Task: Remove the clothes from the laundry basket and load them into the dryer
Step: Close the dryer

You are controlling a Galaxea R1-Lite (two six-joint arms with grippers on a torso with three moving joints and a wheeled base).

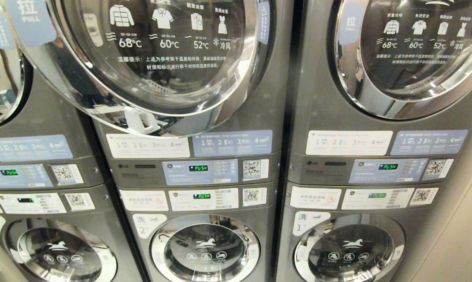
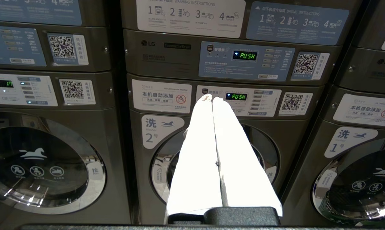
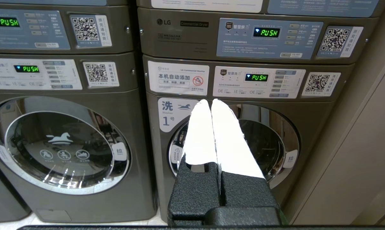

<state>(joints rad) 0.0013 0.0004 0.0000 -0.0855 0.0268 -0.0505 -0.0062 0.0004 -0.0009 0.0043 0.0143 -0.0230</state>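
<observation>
No laundry basket or clothes show in any view. The middle dryer [image 1: 273,98] is the upper unit of a grey stack. Its round glass door [image 1: 157,58] looms large and seems to stand swung out toward me, overlapping the stack to the left. My left gripper [image 2: 211,97] is shut and empty, its white fingers [image 2: 195,153] pointing at washer 2 [image 2: 162,127] below that dryer. The right gripper [image 3: 210,100] is also shut with nothing in it, and it faces washer 1 [image 3: 173,116]. Neither arm shows in the head view.
Three stacks of grey machines fill the view, with dryers above, washers below and control panels [image 1: 200,172] between. The right dryer's door [image 1: 412,51] looks closed. A beige wall [image 3: 355,159] stands right of washer 1, and pale floor [image 3: 84,222] shows below the washers.
</observation>
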